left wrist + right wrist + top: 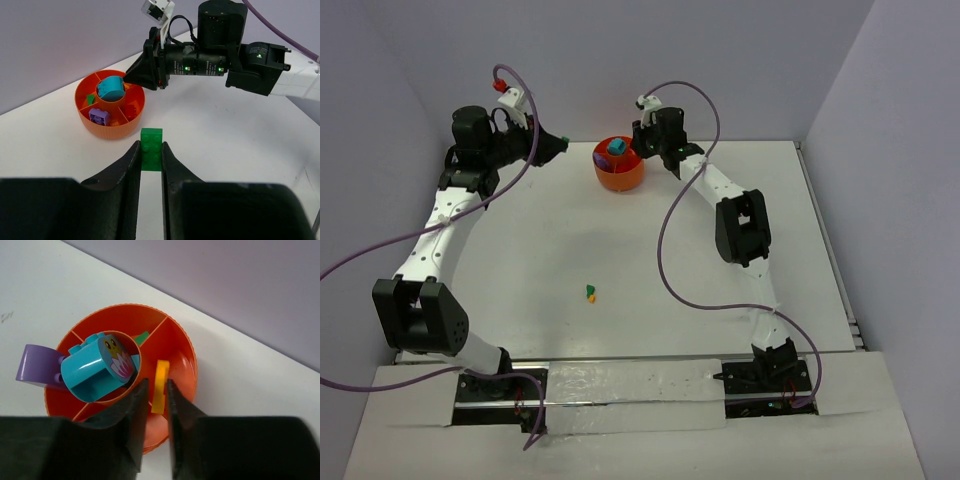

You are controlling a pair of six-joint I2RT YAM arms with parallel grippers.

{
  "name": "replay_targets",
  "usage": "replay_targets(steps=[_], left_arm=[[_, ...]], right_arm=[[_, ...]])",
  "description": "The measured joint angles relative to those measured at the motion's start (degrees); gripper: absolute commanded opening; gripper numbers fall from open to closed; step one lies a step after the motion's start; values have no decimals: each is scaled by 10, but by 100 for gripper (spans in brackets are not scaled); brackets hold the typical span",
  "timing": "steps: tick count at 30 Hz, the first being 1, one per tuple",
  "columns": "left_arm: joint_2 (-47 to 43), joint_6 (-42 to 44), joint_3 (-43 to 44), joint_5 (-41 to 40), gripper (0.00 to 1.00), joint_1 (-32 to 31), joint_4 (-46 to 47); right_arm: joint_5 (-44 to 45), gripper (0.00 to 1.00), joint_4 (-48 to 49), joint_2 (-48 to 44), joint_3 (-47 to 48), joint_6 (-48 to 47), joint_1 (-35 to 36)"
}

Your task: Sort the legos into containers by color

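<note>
The round orange tub (618,178) stands at the back of the table. My left gripper (150,146) is shut on a green brick (151,145) and holds it just short of the tub (107,131). My right gripper (156,382) hangs over the tub (186,342) with its jaws slightly open. A thin yellow piece (160,385) stands between them over an outer compartment, clear of the left finger. A large teal piece (95,367) fills the central ring. A purple brick (99,116), a small green piece (90,99) and a red piece (131,109) lie in other compartments.
Two small loose legos, green and yellow (591,292), lie together mid-table between the arms. Grey walls close in the back and both sides. The right arm's wrist (215,47) reaches over the tub from the right, close to the left gripper (558,145).
</note>
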Motion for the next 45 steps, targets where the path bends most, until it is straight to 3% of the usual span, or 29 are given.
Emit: replay_targets(steps=[7,11,14,18,27,30,37,45], left_arm=[[4,2,0,-5,0,0,1],[19,3,7,-5,0,0,3],[75,9,69,-7,0,0,-9],[177,9,177,-7,0,1,-10],[397,-13,342,-6,0,-1,28],[448,-16,362,-5,0,-8,29],[489,-18,362,-8,5,-24,55],[495,-12,362,-17,5,-36,110]], right_arm=[[5,57,3,3,0,-3,0],[3,79,3,2,0,-1,-1],[-4,92,3,-4,-7,5,0],[-6,99,-7,-42,-36,7,0],[-6,100,-25,-213,-127,3,-20],[-11,100,-31,-266,-160,5,-41],[-31,100,-59,-359,-255,31,-83],[-47,100,-85,-374,-272,39,-88]])
